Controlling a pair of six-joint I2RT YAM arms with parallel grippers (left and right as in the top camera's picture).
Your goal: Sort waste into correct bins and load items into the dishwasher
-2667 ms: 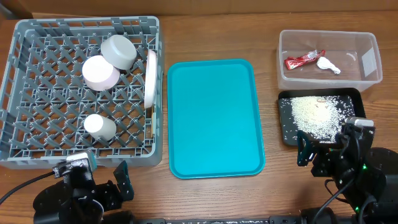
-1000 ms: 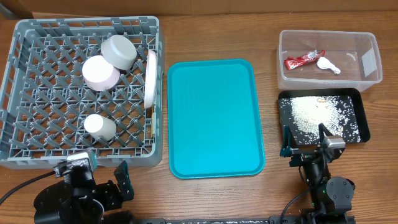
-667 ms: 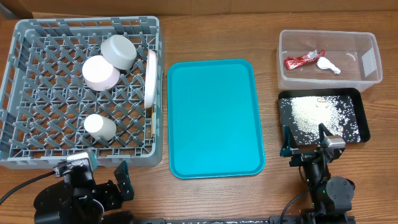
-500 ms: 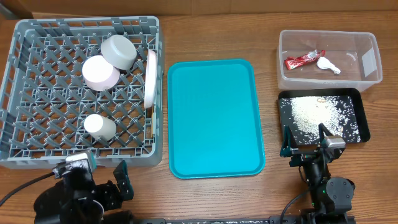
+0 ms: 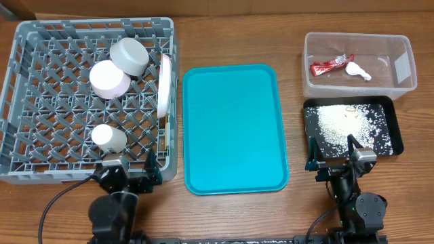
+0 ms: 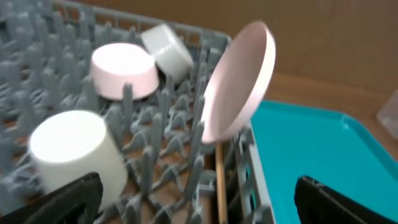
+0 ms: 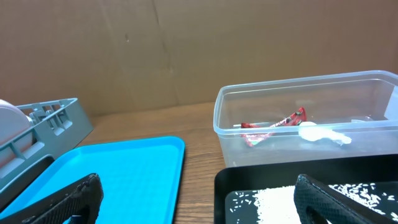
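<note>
The grey dish rack (image 5: pixel 41 102) holds the grey bowl (image 5: pixel 130 55), pinkish bowl (image 5: pixel 110 79), white cup (image 5: pixel 108 137) and the plate (image 5: pixel 165 85) standing on edge. A chopstick (image 6: pixel 220 180) lies in the rack below the plate. The clear tub (image 5: pixel 400 85) holds the red wrapper (image 5: pixel 331 65) and white scrap (image 5: pixel 357 70). Rice (image 5: pixel 346 123) lies in the black tray (image 5: pixel 313 146). My left gripper (image 5: pixel 127 169) is open and empty at the rack's front edge. My right gripper (image 5: pixel 333 154) is open and empty at the black tray's front edge.
The teal serving tray (image 5: pixel 234 129) lies in the middle between rack and bins. A cardboard wall (image 7: pixel 186 43) stands behind the table. Both arm bases sit at the table's front edge.
My left arm swung from the front left corner to point straight at the rack's front edge. The right arm has stayed still in the last second.
</note>
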